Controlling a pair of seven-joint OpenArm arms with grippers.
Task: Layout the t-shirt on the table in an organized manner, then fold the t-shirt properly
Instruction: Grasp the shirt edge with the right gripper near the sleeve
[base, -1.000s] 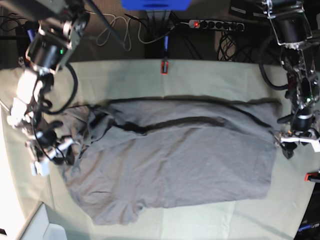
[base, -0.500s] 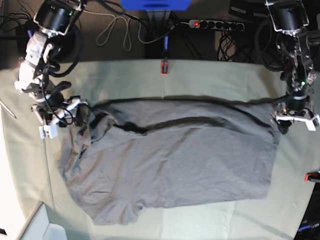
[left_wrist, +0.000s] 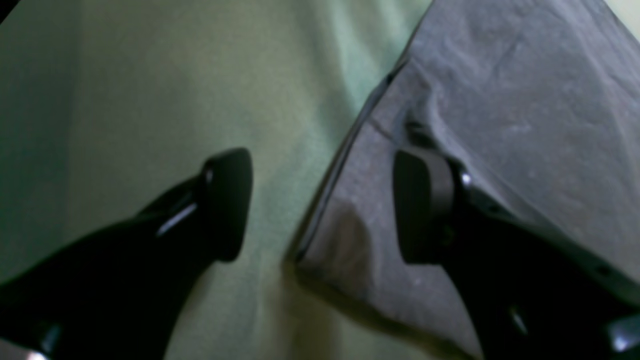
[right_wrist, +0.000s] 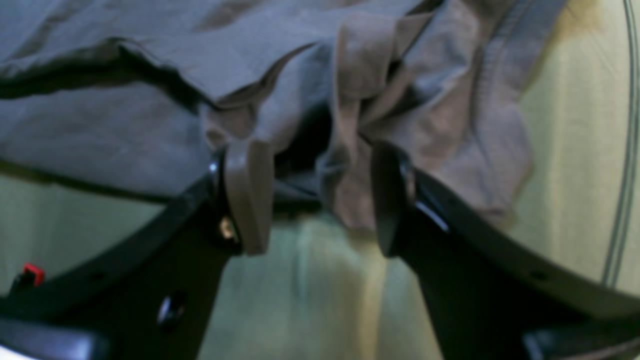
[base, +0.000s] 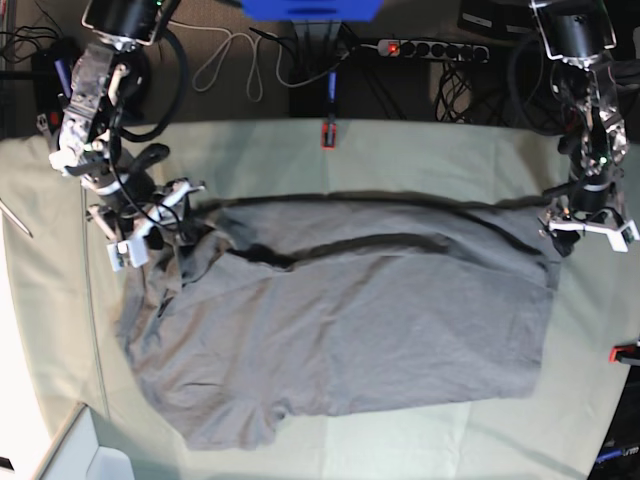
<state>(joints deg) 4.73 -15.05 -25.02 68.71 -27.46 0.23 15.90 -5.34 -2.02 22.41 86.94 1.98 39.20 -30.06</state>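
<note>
Left wrist view: one left gripper (left_wrist: 320, 205) is hanging with its jaws standing wide apart and holding nothing. One pad is lying over the bare table (left_wrist: 125, 100) at 9 o'clock, the other over a corner of the t-shirt (left_wrist: 525, 90) at 3 o'clock, with the shirt's edge running between them.

Right wrist view: one right gripper (right_wrist: 310, 200) is showing jaws spread open around a bunched, wrinkled fold of the t-shirt (right_wrist: 360, 100). Whether the cloth is pinched cannot be told.

Base view: one t-shirt (base: 350, 320) is lying mostly flat across the table (base: 420, 150), with a long fold toward 12 o'clock. Compared with a second ago, the right gripper (base: 150, 225) is sitting farther toward 12 o'clock at the shirt's crumpled 9 o'clock end; the left gripper (base: 590, 225) is likewise sitting farther toward 12 o'clock at the 3 o'clock corner. One red clamp (base: 328, 133) is gripping the far edge at 12 o'clock.
</note>
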